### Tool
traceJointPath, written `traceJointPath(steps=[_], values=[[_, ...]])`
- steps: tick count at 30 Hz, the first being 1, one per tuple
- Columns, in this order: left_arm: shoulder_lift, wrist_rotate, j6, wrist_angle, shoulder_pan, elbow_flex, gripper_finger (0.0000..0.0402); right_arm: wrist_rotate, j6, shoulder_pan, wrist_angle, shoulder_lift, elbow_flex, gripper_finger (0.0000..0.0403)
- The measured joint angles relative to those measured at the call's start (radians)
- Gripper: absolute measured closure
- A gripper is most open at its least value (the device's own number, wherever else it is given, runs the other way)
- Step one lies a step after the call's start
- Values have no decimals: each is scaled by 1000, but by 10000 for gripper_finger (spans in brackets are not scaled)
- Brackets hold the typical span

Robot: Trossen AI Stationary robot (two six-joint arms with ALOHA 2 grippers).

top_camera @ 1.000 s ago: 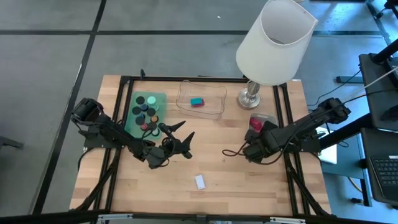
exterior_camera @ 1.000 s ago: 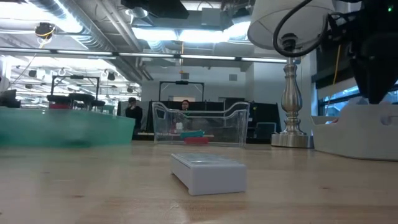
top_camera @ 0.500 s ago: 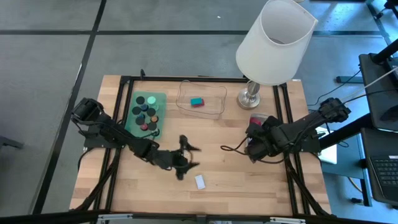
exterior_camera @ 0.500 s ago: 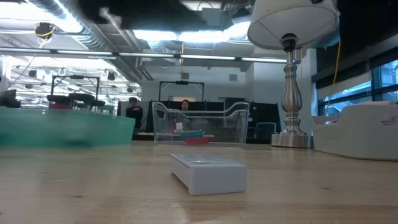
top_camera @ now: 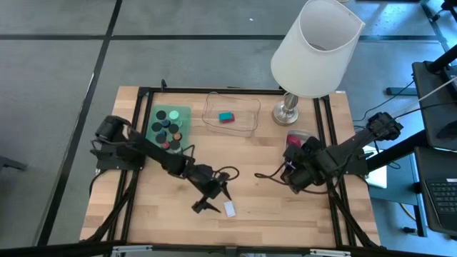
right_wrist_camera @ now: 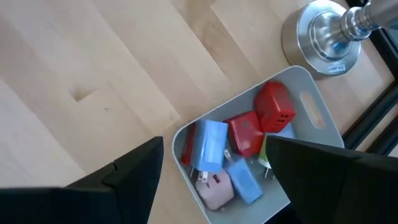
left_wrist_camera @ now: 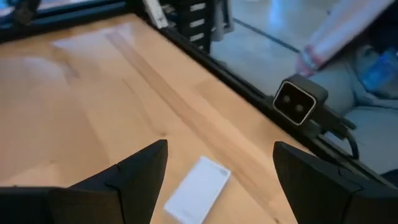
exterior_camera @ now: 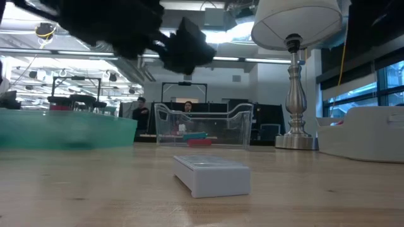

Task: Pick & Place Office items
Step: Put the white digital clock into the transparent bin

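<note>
A small white block (top_camera: 229, 208) lies flat on the wood near the table's near edge; the low view shows the block (exterior_camera: 211, 175) up close. My left gripper (top_camera: 213, 200) hovers open just left of it, and in the left wrist view the gripper (left_wrist_camera: 221, 146) has the block (left_wrist_camera: 198, 190) between and ahead of its fingers, untouched. My right gripper (top_camera: 288, 170) is open above the grey tray (top_camera: 298, 137). In the right wrist view, below the open gripper (right_wrist_camera: 214, 142), red, light-blue and pink blocks (right_wrist_camera: 239, 152) lie in that tray.
A green tray (top_camera: 158, 114) holding black discs sits far left. A clear tray (top_camera: 246, 121) with a teal and a red piece sits at the far middle. The white lamp (top_camera: 314, 50) stands on its base (top_camera: 287, 111) beside the grey tray. People stand beyond the table.
My left gripper has swung from beside the green tray toward the table's near edge and to the right, coming down over the white block. My right gripper has risen, staying nearly in place across the table. The block has stayed where it was.
</note>
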Motion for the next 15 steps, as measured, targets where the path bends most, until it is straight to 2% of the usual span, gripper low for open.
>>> traceJointPath(steps=[5, 9, 15], values=[[100, 26, 55, 96, 8, 3, 112, -1, 1, 7, 20, 0, 0, 115], [184, 33, 105, 97, 7, 53, 112, 0, 0, 8, 33, 0, 0, 115], [291, 88, 128, -23, 8, 173, 112, -1, 1, 8, 37, 0, 0, 115]])
